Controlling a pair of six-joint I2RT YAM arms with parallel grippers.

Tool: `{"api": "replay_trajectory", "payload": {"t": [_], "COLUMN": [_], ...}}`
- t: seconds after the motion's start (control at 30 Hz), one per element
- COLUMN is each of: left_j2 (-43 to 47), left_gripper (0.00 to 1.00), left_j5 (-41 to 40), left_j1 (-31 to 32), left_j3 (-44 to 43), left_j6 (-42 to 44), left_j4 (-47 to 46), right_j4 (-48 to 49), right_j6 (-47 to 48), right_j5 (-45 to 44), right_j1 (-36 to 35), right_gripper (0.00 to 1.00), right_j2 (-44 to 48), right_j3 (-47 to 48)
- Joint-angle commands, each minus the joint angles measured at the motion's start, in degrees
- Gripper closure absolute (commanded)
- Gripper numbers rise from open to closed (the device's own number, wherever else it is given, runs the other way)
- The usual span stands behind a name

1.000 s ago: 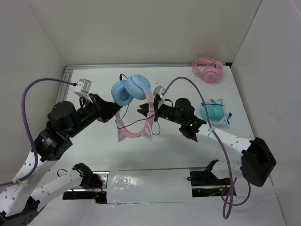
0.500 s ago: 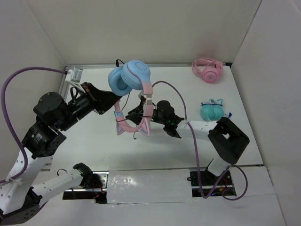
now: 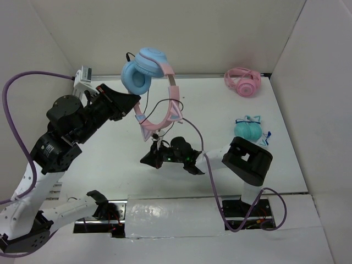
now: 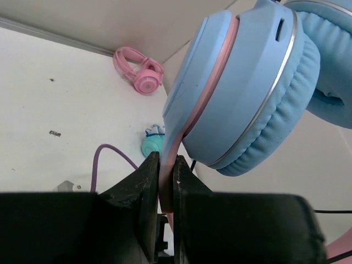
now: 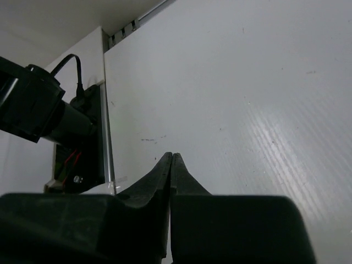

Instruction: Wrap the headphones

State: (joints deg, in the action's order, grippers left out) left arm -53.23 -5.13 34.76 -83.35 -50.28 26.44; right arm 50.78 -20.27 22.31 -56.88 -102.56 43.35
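The left hand (image 4: 166,181) clamps the pink headband (image 3: 172,91) of the headphones (image 3: 144,71), held aloft just beyond its tips, the padded blue cups (image 4: 247,88) right beside the grip. The right hand (image 5: 171,159), low over the smooth white surface (image 5: 231,82), has its tips pressed together, nothing visible between them. Winding well likely means keeping the thin black cable (image 3: 159,101) taut, in even turns around the rigid band.

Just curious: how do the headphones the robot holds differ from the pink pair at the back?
The headphones have light blue cups on a pink band; the pink pair is pink all over. The headphones hang in the air, clamped by the left pincer; the pink pair lies on the table. Both are over-ear.
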Motion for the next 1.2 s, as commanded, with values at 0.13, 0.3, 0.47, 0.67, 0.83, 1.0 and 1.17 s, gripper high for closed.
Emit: {"api": "replay_trajectory", "payload": {"t": [0.13,0.3,0.47,0.67,0.83,1.0,1.17], "left_j2": [-2.57,-6.26,-10.39,-15.14,-20.85,-26.73,-31.14], "left_gripper": [1.00,1.00,1.00,1.00,1.00,1.00,1.00], "left_j5": [-13.58,-23.85,-28.00,-29.06,-26.09,-23.53,-20.11], "left_j1": [0.22,0.22,0.22,-0.22,-3.64,-7.34,-10.24], "left_j3": [-7.17,-11.21,-14.30,-15.43,-17.37,-17.63,-15.62], "left_j6": [-9.83,-16.24,-21.52,-28.89,-29.17,-26.02,-22.85], "left_j4": [-0.60,7.11,12.59,18.29,20.14,19.53,17.52], "right_j4": [9.07,4.94,-20.75,-44.32,-50.35,-49.21,-55.17], "right_j6": [-11.26,-16.36,-17.26,-16.65,-9.71,4.69,15.33], "right_j5": [-10.60,-17.02,-34.23,-47.42,-44.83,-32.18,-20.31], "right_j1": [-0.69,-1.83,-7.18,-12.28,-15.97,-18.88,-18.62], "right_gripper": [1.00,1.00,1.00,1.00,1.00,1.00,1.00], "right_j2": [-0.36,0.96,3.51,-0.43,-3.96,1.90,10.18], "right_j3": [-6.35,-9.77,-1.90,12.16,19.83,19.15,21.68]}}
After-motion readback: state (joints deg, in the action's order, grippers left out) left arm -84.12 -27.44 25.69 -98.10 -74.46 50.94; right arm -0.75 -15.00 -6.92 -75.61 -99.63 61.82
